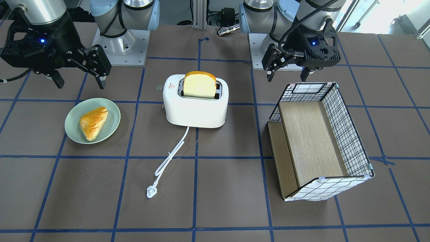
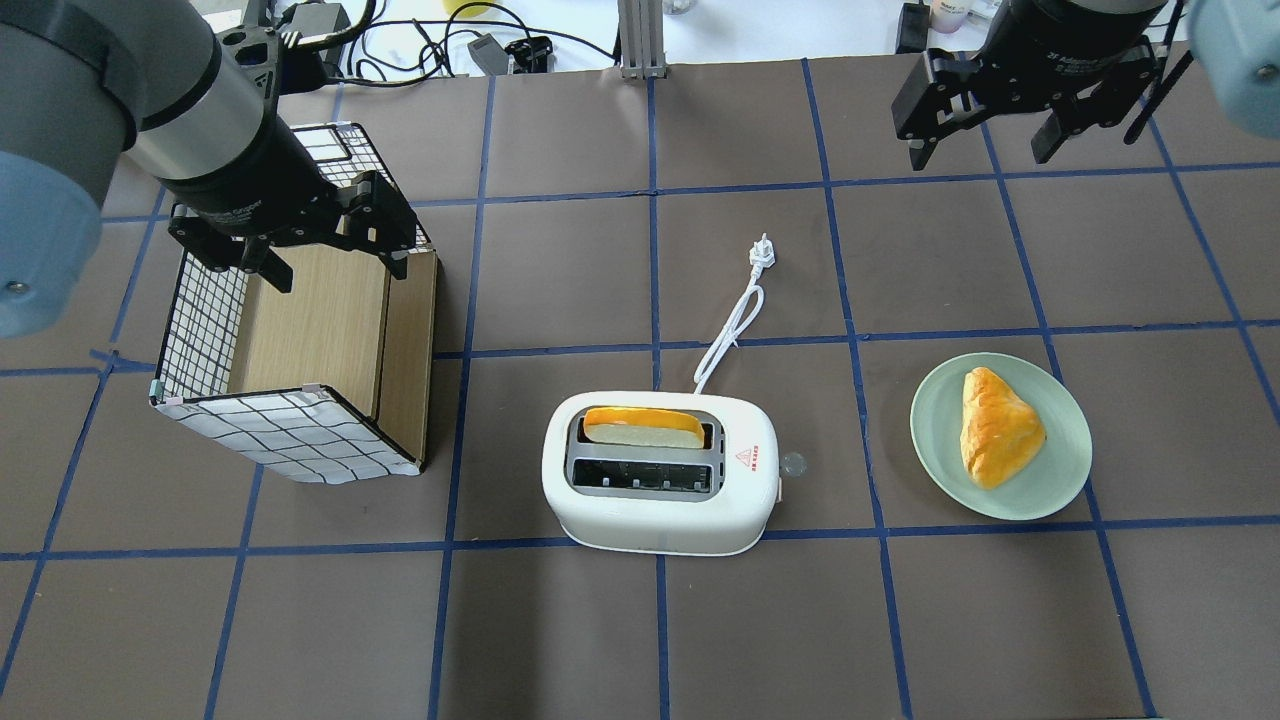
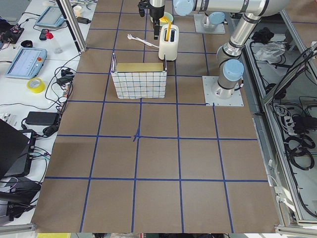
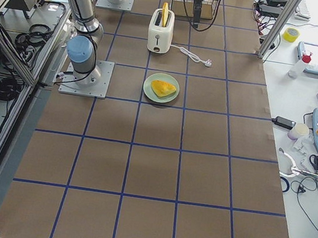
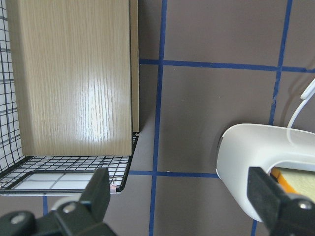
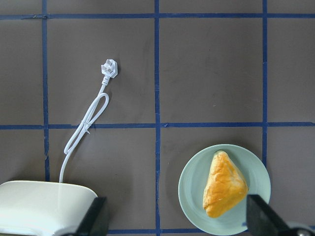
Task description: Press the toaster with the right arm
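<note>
The white toaster stands mid-table with a slice of bread upright in its far slot. Its grey lever knob is on the end facing the plate, and its cord and plug trail away across the table. My right gripper is open and empty, up in the air well beyond the plate and far from the toaster. In the front view it hangs above and behind the plate. My left gripper is open and empty above the basket. The right wrist view shows one toaster corner.
A green plate holding a pastry lies on the knob side of the toaster. A wire basket with a wooden floor lies tipped on the other side. Blue tape lines grid the brown table.
</note>
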`<state>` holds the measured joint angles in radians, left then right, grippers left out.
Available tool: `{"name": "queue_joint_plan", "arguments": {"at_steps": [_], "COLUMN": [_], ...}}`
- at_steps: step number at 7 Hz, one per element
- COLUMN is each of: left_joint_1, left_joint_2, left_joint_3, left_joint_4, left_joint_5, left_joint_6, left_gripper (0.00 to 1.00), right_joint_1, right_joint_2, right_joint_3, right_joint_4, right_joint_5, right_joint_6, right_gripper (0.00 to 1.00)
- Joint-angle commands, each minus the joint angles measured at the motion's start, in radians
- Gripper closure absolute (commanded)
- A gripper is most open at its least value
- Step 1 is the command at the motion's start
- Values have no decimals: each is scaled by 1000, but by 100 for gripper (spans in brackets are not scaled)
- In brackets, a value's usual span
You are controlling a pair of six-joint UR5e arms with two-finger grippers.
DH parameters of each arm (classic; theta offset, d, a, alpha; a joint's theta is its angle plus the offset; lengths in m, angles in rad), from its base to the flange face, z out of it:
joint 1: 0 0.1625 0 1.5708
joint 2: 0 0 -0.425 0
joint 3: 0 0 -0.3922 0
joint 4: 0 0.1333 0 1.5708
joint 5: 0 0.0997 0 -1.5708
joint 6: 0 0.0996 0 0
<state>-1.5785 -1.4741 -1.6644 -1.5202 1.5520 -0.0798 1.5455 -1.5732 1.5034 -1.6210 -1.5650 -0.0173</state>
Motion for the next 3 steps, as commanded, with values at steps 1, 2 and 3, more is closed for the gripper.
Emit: {"name": "queue_joint_plan", "arguments": {"at_steps": [1, 2, 3], "left_joint_1": [0, 0, 0], "left_joint_2": [0, 0, 0], "left_joint_3": [0, 0, 0], "left_joint_4": [0, 0, 0], "left_joint_5": [0, 0, -1], "left_joint_6": [0, 0, 0], "left_gripper": [0, 0, 0], "right_joint_1": [1, 1, 1], "right_joint_2": [1, -1, 1], "right_joint_3": [0, 0, 0], "right_joint_4": [1, 7, 4], "right_joint_5": [19, 16, 17], "right_joint_6": [7, 7, 5], "right_gripper": [0, 0, 0]}}
